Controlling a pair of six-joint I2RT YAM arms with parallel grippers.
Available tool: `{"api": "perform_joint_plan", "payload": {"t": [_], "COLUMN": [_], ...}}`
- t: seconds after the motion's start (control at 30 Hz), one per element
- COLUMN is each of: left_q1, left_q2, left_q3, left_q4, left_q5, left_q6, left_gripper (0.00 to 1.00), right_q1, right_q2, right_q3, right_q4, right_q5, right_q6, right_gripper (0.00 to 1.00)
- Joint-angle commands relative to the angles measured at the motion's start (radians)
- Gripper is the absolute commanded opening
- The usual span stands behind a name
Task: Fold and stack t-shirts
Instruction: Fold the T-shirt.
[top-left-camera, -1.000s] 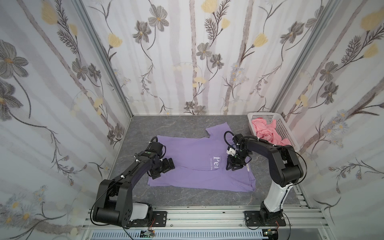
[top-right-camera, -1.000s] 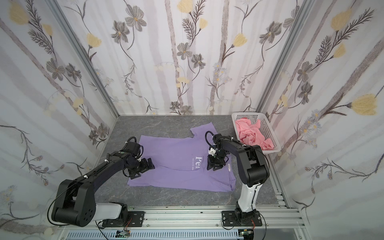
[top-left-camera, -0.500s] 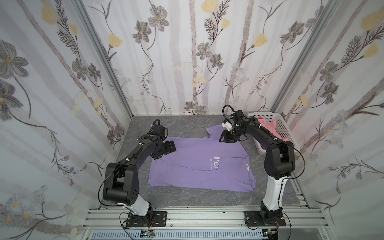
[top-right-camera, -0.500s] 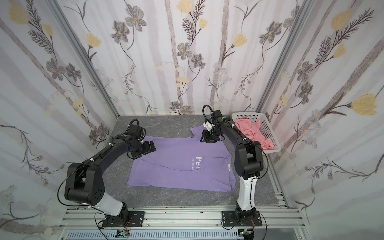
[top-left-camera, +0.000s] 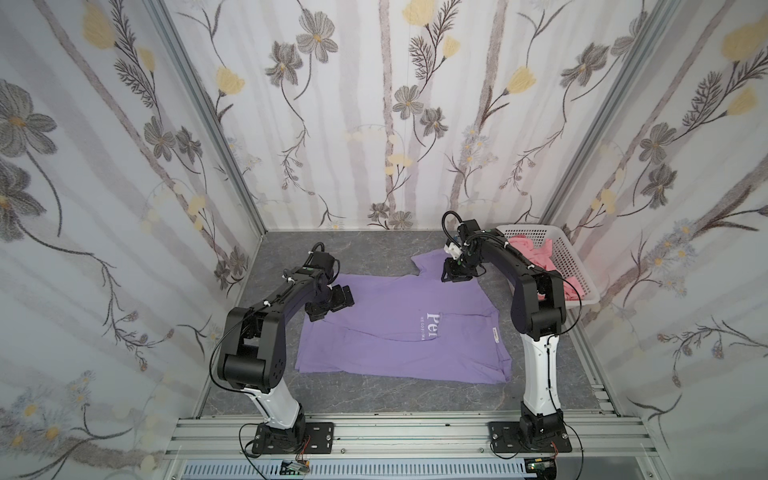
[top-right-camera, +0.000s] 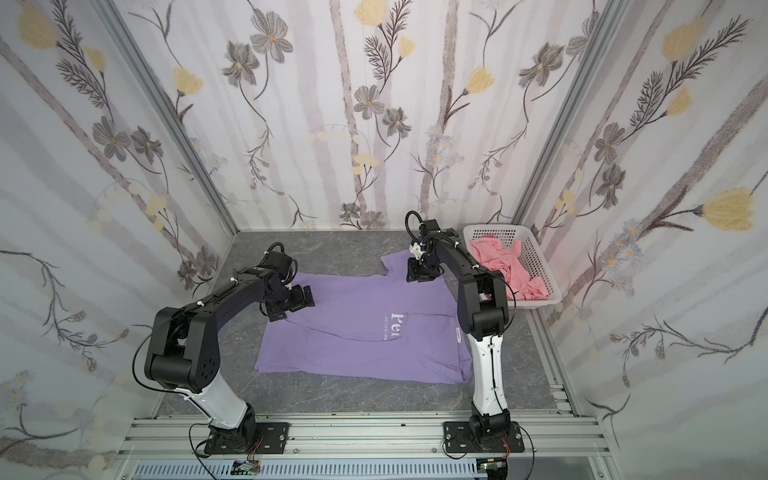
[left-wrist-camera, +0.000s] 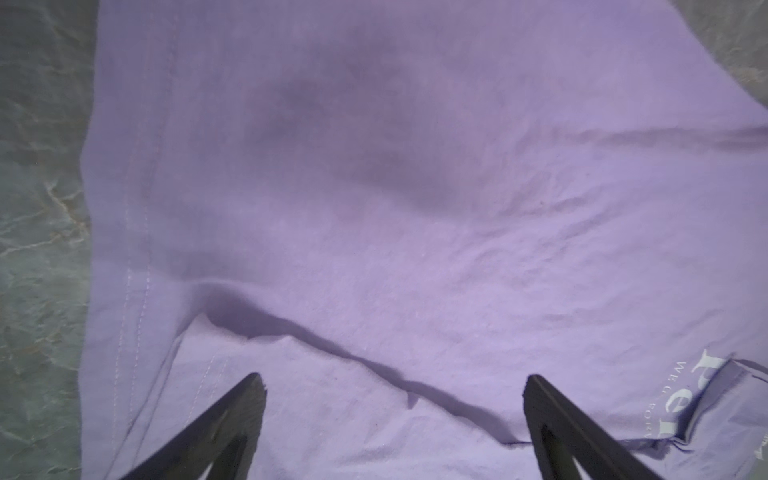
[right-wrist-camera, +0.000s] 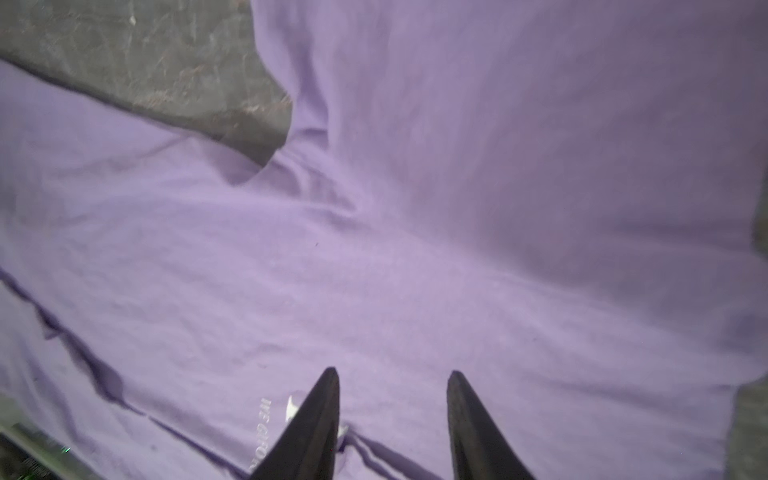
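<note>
A lavender t-shirt (top-left-camera: 399, 328) (top-right-camera: 365, 332) lies spread on the grey table, its near long side folded over so the white chest lettering (top-left-camera: 432, 330) is cut by the fold. My left gripper (top-left-camera: 332, 301) (top-right-camera: 291, 303) hovers over the shirt's far-left corner by the hem, jaws wide open and empty (left-wrist-camera: 392, 386). My right gripper (top-left-camera: 455, 276) (top-right-camera: 419, 276) hangs above the far sleeve's root, jaws partly apart with only cloth beneath them (right-wrist-camera: 392, 378). A salmon-pink garment (top-left-camera: 536, 253) (top-right-camera: 507, 266) lies crumpled in the basket.
A white mesh basket (top-left-camera: 579, 274) (top-right-camera: 540, 266) stands at the back right against the wall. Flowered panels close in the table on three sides. Bare grey table (top-left-camera: 365, 249) shows behind the shirt, and an aluminium rail (top-left-camera: 395, 428) runs along the front.
Both arms have swung toward the back of the table. The right gripper left the chest lettering for the far sleeve; the left went from the shirt's left edge to its far-left corner.
</note>
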Motion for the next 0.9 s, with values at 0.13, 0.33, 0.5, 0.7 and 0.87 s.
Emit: {"api": "perform_joint_plan", "payload": {"t": [0.13,0.33,0.5,0.7,0.87], "left_q1": [-0.002,-0.003,-0.004,-0.003,-0.004], "left_q2": [0.003,-0.021,-0.029,-0.027,-0.008], "left_q3": [0.089,0.099,0.094,0.076,0.071], "left_q4": [-0.011,-0.033,-0.044,-0.03,-0.011], "left_q5": [0.034,0.036,0.035,0.047,0.066], "left_q6": [0.022,0.027,0.033,0.021,0.008], "left_gripper": [1.0,1.0,1.0,1.0,1.0], "right_q1": [-0.052,-0.108,-0.15,-0.18,-0.18], "right_q2": [0.239,0.375,0.424,0.46,0.495], "right_q3": [0.39,0.579,0.626,0.649,0.671], "right_q4": [-0.088,-0.137,-0.138,-0.138,-0.137], "right_q5": [0.089,0.058,-0.018,-0.14,-0.225], "right_q6": [0.001,0.053,0.096,0.14,0.165], "right_gripper": [0.45,0.49,0.52,0.54,0.54]}}
